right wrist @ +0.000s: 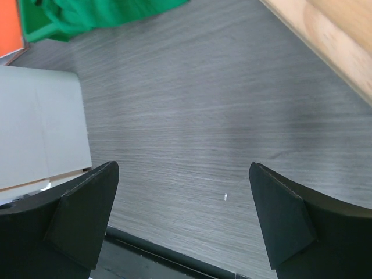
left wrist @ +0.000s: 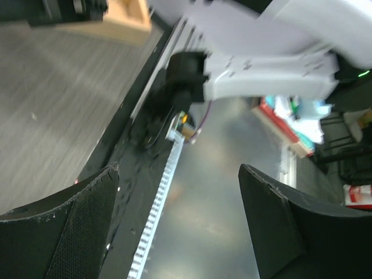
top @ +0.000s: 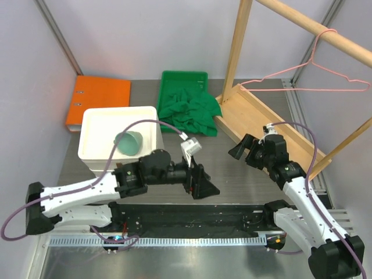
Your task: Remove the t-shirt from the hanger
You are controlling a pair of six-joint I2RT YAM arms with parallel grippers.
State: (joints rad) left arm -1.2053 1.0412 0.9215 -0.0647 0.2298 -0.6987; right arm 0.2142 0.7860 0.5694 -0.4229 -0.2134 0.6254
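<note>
Your work surface is a grey wood-grain tabletop [top: 232, 174]. At its right stands a wooden rack [top: 256, 110], whose slanting rod [top: 314, 29] carries the hanger [top: 302, 89] by its hook; the pink wire triangle hangs bare, with no cloth on it. At the left sits a white bin [top: 119, 108], and behind it an orange binder [top: 99, 102] lies flat. At the back centre, a green tray [top: 183, 77] holds the t-shirt [top: 192, 110], which lies crumpled, partly in the tray and partly spilled over its near edge onto the tabletop, its right side just beside the rack's base. Your left tool [top: 203, 183] is spread wide to the right of the bin, above the near edge of the tabletop; it holds and touches nothing. Your right tool [top: 243, 148] is likewise spread wide, above bare tabletop near the rack's base, well apart from both t-shirt and hanger, with nothing between its fingers. A teal cup [top: 129, 142] lies inside the bin.
</note>
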